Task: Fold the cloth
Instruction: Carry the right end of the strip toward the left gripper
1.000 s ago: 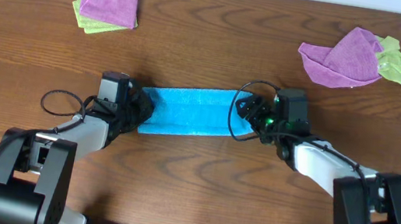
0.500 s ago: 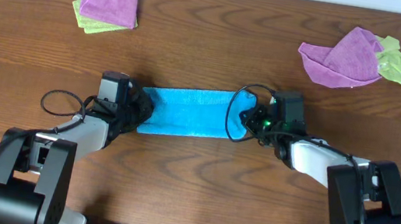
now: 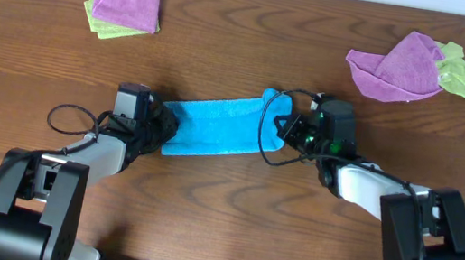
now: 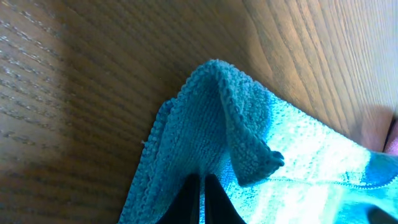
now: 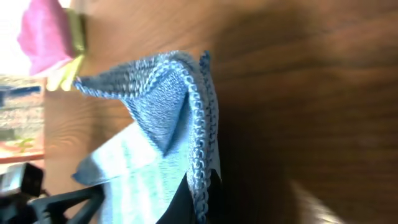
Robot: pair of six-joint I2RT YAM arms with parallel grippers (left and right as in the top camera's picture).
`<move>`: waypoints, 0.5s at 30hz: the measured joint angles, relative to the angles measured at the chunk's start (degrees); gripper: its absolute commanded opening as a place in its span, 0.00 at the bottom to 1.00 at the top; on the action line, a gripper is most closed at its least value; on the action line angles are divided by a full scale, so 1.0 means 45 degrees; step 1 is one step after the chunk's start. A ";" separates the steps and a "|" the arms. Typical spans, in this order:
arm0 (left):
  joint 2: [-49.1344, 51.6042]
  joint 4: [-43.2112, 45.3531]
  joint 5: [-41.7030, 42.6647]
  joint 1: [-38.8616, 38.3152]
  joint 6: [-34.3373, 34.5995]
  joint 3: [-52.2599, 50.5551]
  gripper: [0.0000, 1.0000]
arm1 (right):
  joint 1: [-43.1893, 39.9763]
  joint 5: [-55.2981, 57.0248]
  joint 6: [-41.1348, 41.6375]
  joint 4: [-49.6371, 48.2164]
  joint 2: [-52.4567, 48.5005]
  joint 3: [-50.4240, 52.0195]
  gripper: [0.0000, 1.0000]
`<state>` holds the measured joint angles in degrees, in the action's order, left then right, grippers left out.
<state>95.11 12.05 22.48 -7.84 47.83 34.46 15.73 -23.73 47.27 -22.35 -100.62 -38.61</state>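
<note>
Both cloth (image 3: 215, 126) ends between jaws.

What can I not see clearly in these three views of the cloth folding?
- Overhead: the arms cover both spots where the cloth is gripped, so the jaws are hidden.
- Left wrist: the bottom edge cuts off the jaws; only their tips show.
- Right wrist: a pink-and-green heap at top left is a blurred, overexposed blob.
- Overhead: the folded purple cloth covers most of the green cloth beneath.

Both arms reached inward, low over the desk.
Left end effector (image 3: 163, 129) and right end effector (image 3: 284, 129) each pinched the cloth (image 3: 215, 127).
</note>
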 measured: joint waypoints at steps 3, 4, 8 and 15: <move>0.0000 0.0083 0.0000 0.0000 0.0000 0.0000 0.06 | 0.0126 -0.0160 -0.0024 -0.0481 0.0194 0.0000 0.01; 0.0000 0.0092 0.0000 0.0000 0.0000 0.0000 0.06 | 0.0257 -0.0219 -0.0039 -0.0646 0.0262 0.0000 0.01; 0.0000 0.0121 0.0000 0.0000 0.0000 0.0000 0.06 | 0.0947 -0.0350 -0.0044 -0.0709 0.0321 -0.0073 0.01; 0.0000 0.0136 0.0000 0.0000 -0.0005 0.0024 0.06 | 0.2103 -0.0350 -0.0175 -0.0068 0.0321 -0.1127 0.01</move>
<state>95.11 12.67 22.48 -7.84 47.81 34.57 25.19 -25.30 46.48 -22.65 -99.18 -43.68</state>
